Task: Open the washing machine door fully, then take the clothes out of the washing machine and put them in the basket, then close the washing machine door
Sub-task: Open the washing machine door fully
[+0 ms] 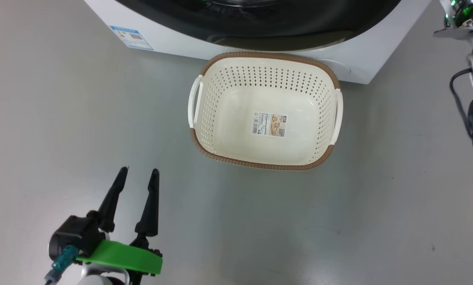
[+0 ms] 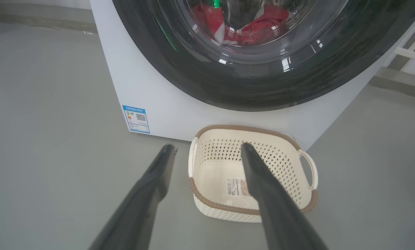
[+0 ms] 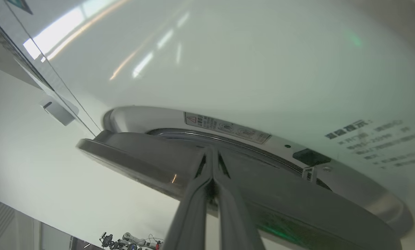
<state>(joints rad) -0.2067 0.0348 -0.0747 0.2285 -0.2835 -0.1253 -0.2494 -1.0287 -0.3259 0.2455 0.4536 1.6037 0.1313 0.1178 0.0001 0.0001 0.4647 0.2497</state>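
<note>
1. The right gripper [image 3: 212,152], fingers pressed together on nothing, is nosing at the edge of the washing machine door [image 3: 280,201], mid-frame in the right wrist view. It should be hooking behind that rim and following the hinge's arc.
2. The left gripper [image 1: 139,170], spread and empty, is hovering lower left in the head view, apart from the basket [image 1: 268,54] at centre.
3. The red clothes [image 2: 263,27] are showing behind the glass, cut off at the top of the left wrist view. Whether the latch is free, I can't tell.

The grey floor [image 1: 62,118] bears the washing machine [image 1: 173,39]; the basket [image 1: 228,91] sits just before it, perhaps touching.
</note>
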